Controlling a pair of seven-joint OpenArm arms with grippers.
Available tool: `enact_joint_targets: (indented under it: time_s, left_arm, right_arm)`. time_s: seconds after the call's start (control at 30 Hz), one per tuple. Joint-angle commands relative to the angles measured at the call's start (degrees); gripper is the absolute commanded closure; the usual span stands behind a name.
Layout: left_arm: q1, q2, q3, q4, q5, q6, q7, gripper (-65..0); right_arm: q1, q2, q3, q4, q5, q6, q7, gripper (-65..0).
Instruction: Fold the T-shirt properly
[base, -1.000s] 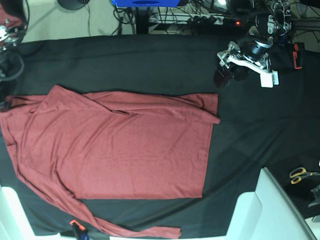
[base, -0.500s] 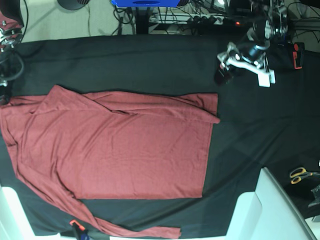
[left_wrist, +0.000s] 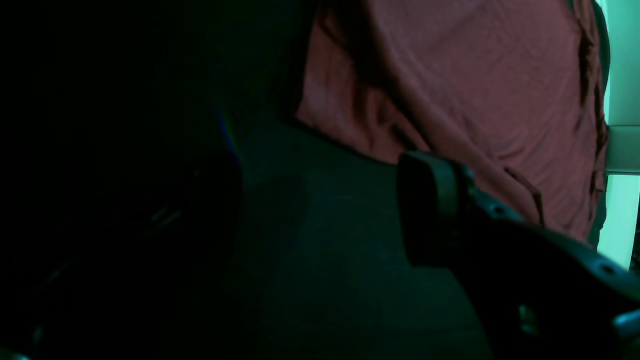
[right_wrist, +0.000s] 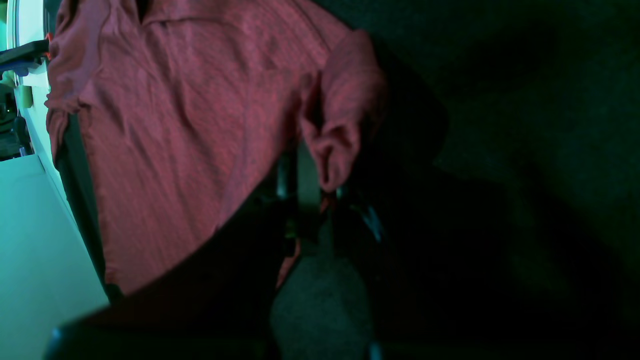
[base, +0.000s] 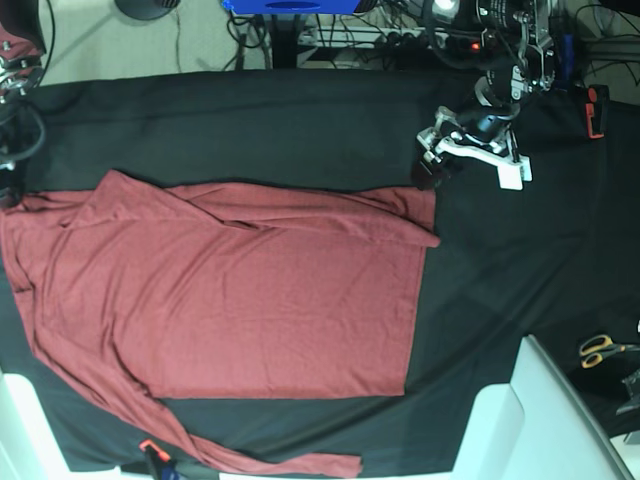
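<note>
The T-shirt (base: 240, 300) lies flat on the black tabletop (base: 300, 130), one sleeve folded across its upper edge and the other trailing along the near edge. The right claw (right_wrist: 320, 200) is clamped on a bunched fold of the T-shirt at its far left end. The left claw (base: 440, 165) hangs with its jaws apart just beside the shirt's upper right corner. Scissors (base: 600, 350) lie well apart at the right.

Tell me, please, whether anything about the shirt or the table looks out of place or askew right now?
The T-shirt is not lying evenly: one sleeve is folded across its top edge, while the other sleeve trails loose below the hem. A pair of scissors sits at the edge of the black cloth.
</note>
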Motion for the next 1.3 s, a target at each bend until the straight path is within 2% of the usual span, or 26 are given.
enact_joint_targets:
  time_s: [0.0, 0.1, 0.2, 0.33, 0.6, 0.7, 0.8, 0.87, 1.03, 1.27]
  left_arm:
    - [-0.18, -0.28, -0.15, 1.03, -0.62, -0.59, -0.81, -46.1]
    - [-0.01, -0.55, -0.32, 0.94, -0.62, -0.59, -0.81, -46.1]
    - [-0.01, -0.63, -0.59, 0.94, -0.62, -0.59, -0.81, -46.1]
    - [-0.01, -0.63, -0.59, 1.03, -0.62, -0.59, -0.81, -46.1]
    - [-0.01, -1.16, -0.67, 1.03, -0.62, -0.59, -0.81, -46.1]
    - [0.52, -1.51, -0.67, 1.03, -0.62, -0.59, -0.9, -46.1]
    - [0.79, -2.04, -0.67, 1.12, -0.53, -0.59, -0.9, -46.1]
    - [0.79, -2.3, -0.67, 1.12, -0.53, -0.59, -0.9, -46.1]
    - [0.79, -2.3, -0.67, 1.12, -0.62, -0.59, -0.9, -46.1]
    - [0.79, -2.3, -0.67, 1.12, -0.62, -0.59, -0.81, -45.9]
  right_arm:
    - [0.72, 1.38, -0.05, 0.94, 0.69, 0.52, -0.35, -4.7]
    - [-0.51, 0.94, -0.05, 5.68, 0.69, 0.52, -2.38, -20.0]
    - [-1.3, -0.38, 0.04, 11.31, 0.69, 0.52, -4.22, -27.3]
    - [-2.7, -1.52, 0.13, 15.88, 0.86, 0.52, -6.86, -27.9]
    - [-2.7, -1.26, 0.13, 11.22, 0.95, 0.52, -6.6, -29.1]
    - [-2.7, -1.44, 0.13, 11.22, 0.95, 0.87, -6.86, -38.9]
    - [-2.79, -1.61, 0.57, 10.69, 1.04, 5.26, -6.68, -47.0]
    - [-2.7, -1.52, 0.65, 8.5, 1.04, 6.41, -5.98, -49.4]
    - [-1.74, -1.44, 0.57, 4.1, 1.04, 6.58, -1.32, -49.5]
    - [-1.39, -1.26, 0.57, 2.52, 1.04, 6.49, 2.11, -49.1]
